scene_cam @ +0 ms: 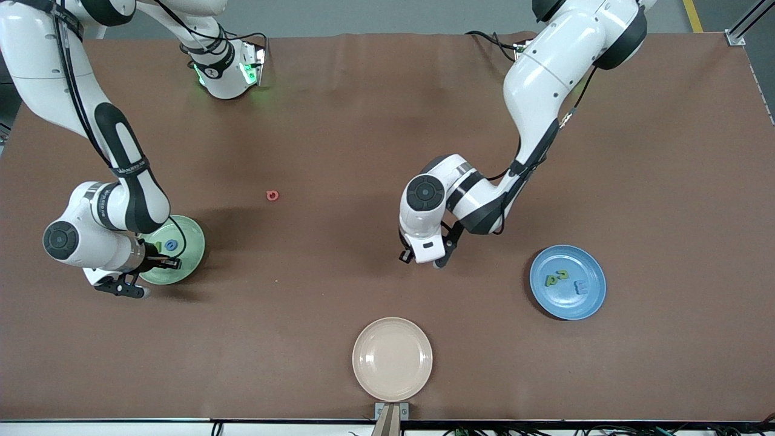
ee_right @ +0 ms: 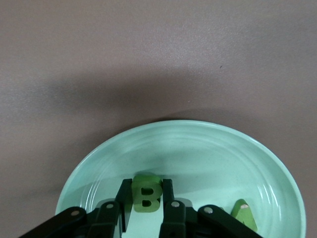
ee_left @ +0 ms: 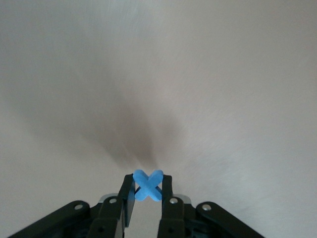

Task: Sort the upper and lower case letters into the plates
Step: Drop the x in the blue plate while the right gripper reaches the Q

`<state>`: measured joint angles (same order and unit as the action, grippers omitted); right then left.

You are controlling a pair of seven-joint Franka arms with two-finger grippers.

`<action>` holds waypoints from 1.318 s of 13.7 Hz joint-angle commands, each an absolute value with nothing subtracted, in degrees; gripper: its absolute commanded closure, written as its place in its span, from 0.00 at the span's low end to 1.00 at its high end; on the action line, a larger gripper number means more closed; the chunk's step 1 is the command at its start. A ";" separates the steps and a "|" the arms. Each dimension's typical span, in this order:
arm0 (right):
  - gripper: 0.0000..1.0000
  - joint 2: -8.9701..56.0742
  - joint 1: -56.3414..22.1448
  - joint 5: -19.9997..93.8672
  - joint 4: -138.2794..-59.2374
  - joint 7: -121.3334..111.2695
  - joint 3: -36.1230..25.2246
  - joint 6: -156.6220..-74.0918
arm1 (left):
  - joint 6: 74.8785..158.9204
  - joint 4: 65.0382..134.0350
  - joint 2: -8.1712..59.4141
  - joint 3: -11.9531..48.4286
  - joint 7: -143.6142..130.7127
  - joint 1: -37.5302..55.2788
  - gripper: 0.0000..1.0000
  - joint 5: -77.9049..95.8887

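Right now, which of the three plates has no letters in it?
The beige plate, the one nearest the front camera. The pale green plate under the right gripper and the blue plate both hold letters.

Lighting is even, overhead and moderately bright. Soft diffuse shadows lie on the brown table (scene_cam: 339, 151) under both arms. In the left wrist view the cloth appears washed out and pale, with a dark blurred shadow just ahead of the left gripper (ee_left: 147, 187). The pale green plate (ee_right: 208, 148) shows faint sheen; nearby finger links (ee_right: 111, 213) appear soft.
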<state>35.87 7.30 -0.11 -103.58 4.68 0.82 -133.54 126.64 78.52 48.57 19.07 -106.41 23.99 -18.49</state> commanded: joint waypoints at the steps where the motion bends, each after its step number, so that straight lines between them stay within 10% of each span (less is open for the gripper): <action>1: 0.04 35.25 7.82 -0.79 -102.57 5.01 1.85 -132.28 | 123.40 79.80 42.56 19.60 -98.03 18.91 1.00 -19.42; 12: 0.00 16.37 -9.47 -0.62 -112.92 1.25 4.48 -118.12 | 109.42 89.80 30.24 20.56 -58.83 -0.06 1.00 -18.54; 18: 0.00 10.63 -16.09 -0.79 -128.49 -15.87 4.39 -135.41 | 119.60 92.73 35.32 21.98 -52.82 -9.49 0.96 -19.77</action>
